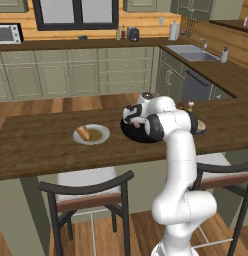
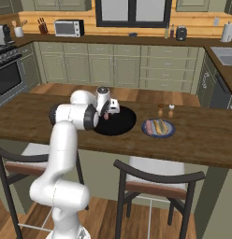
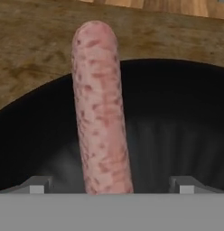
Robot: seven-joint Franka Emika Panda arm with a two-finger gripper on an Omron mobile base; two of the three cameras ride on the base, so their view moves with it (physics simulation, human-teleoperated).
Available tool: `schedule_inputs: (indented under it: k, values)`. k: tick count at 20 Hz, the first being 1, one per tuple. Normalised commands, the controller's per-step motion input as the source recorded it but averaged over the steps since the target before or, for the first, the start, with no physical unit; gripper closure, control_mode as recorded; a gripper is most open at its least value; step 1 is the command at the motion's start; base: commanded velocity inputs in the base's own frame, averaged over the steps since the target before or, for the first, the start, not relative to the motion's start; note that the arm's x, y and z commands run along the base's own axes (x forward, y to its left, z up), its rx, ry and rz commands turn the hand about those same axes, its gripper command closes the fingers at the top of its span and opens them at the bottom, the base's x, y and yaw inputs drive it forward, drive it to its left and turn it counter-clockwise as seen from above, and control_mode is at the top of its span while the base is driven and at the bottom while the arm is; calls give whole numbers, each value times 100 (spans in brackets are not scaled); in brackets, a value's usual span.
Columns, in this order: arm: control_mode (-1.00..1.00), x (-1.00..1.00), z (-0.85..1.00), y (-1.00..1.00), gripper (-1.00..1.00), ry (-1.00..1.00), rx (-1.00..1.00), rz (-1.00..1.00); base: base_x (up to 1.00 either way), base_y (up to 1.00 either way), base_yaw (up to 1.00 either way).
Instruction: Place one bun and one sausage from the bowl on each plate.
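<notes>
Left base view: I see the small round white plate with the tan-brown centre (image 1: 92, 134) on the dark wooden counter (image 1: 36, 145), with a golden bun (image 1: 84, 132) lying on it; I can't make out a sausage beside it, so I judge that plate half done. The wide shallow black bowl (image 1: 132, 132) sits just right of it, mostly hidden behind the white arm, and the gripper (image 1: 135, 121) hangs low over the bowl. The greyish-blue plate (image 1: 201, 128) peeks out at the arm's far side, contents hidden here. Right base view: the greyish-blue plate (image 2: 158, 128) sits on the counter (image 2: 202, 135) right of the bowl (image 2: 119, 122), near it but not touching, and carries what looks like a bun and a sausage side by side, so I'd call that plate finished. The gripper (image 2: 106, 113) is down at the left part of the bowl, and the rest of the bowl looks bare. Hand view: a long pink speckled sausage (image 3: 101, 113) lies in the bowl (image 3: 177, 117), running straight up between the two fingertips (image 3: 38, 185), which stand wide apart on either side and don't touch it, so the gripper (image 3: 111, 185) is open and nothing is held. My read: what's left is to grab this last sausage and move it to the white plate.
</notes>
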Motion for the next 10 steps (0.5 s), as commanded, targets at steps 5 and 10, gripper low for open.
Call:
schedule_inputs:
  k: [5, 10]
  values:
    - [-100, 32, -16, 0, -100, 3, 2, 3, 0, 0, 0]
    - [-100, 18, -22, 0, 100, 0, 2, 5, 0, 0, 0]
